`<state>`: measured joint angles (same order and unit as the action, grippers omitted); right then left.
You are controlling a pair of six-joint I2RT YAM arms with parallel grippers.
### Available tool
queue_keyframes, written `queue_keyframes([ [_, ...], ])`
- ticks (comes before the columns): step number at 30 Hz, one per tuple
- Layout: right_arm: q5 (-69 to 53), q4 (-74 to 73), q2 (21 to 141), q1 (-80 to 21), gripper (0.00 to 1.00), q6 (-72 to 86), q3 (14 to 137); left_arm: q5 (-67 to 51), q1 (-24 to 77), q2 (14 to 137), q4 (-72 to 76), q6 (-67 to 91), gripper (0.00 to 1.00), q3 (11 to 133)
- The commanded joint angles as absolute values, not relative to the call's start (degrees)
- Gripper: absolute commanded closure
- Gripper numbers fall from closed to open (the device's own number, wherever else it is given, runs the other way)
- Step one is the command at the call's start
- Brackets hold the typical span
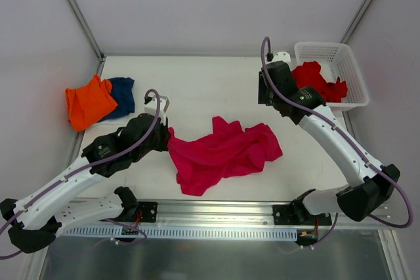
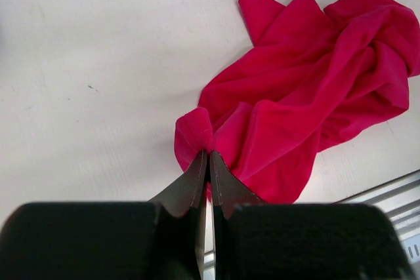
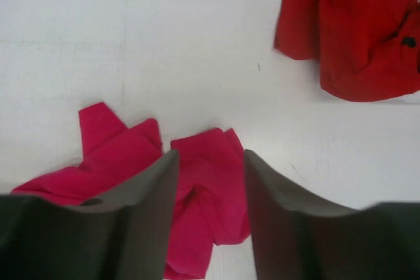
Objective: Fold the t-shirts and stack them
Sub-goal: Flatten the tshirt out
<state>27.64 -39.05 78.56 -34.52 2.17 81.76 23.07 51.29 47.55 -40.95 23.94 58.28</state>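
The magenta-pink t-shirt (image 1: 223, 152) lies crumpled near the near edge of the table (image 1: 210, 83), its long axis running left to right. The left fingers (image 2: 193, 181) pinch its left end. The right fingers (image 3: 151, 195) stand spread, holding nothing, above the table beyond its right end.

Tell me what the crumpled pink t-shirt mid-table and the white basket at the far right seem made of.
Magenta-pink t-shirt: soft cloth, probably cotton jersey, matte; it lies in loose rounded folds with no shine. White basket: most likely moulded plastic, smooth; its walls are a regular open mesh under a stiff straight rim.
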Motion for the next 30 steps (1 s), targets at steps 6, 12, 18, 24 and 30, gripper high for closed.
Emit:
queue_keyframes([
  [6, 22.26, -39.04, 82.79, -32.7, 0.39, 3.24, 74.19, 23.91, 50.89, 47.55, -40.08, 25.58, 1.0, 57.57],
  [12, 16.79, -33.85, 88.5, -32.26, 0.39, 6.23, 70.23, 23.99, 50.8, 46.58, -40.08, 25.75, 1.0, 56.43],
  [18, 15.65, -31.64, 92.54, -32.17, 0.39, 7.38, 67.77, 24.0, 50.71, 45.79, -40.08, 25.84, 1.0, 55.81],
  [24, 14.07, -30.24, 95.71, -32.25, 0.4, 8.61, 66.45, 23.99, 50.71, 45.88, -40.08, 25.93, 1.0, 55.55],
  [30, 13.8, -30.23, 96.42, -32.17, 0.56, 9.14, 65.39, 24.17, 50.62, 45.53, -39.99, 26.02, 1.0, 55.37],
])
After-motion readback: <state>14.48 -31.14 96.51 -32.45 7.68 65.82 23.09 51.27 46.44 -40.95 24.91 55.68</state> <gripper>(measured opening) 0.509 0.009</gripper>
